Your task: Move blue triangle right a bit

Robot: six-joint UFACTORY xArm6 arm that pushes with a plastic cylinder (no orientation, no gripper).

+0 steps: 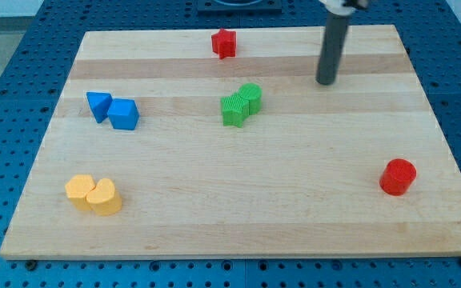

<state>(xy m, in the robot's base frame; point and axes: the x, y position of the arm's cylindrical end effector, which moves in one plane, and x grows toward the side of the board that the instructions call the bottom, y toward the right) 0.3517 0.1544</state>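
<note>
The blue triangle (pixel 98 105) sits near the view's left edge of the wooden worktop (pixel 294 208). A blue cube (pixel 124 114) touches its right side, so a push to the right would likely shove the cube too. Below them, two yellow blocks (pixel 94 194) sit pressed together. In the middle are two green blocks (pixel 241 105), also touching. A red star-like block (pixel 224 42) is at the view's top, and a red cylinder (pixel 397 177) is low on the view's right. My tip (pixel 326 82) stands far to the right of the triangle, touching no block. I think it must go round to the triangle's left side first. There is no claw, only the rod.
</note>
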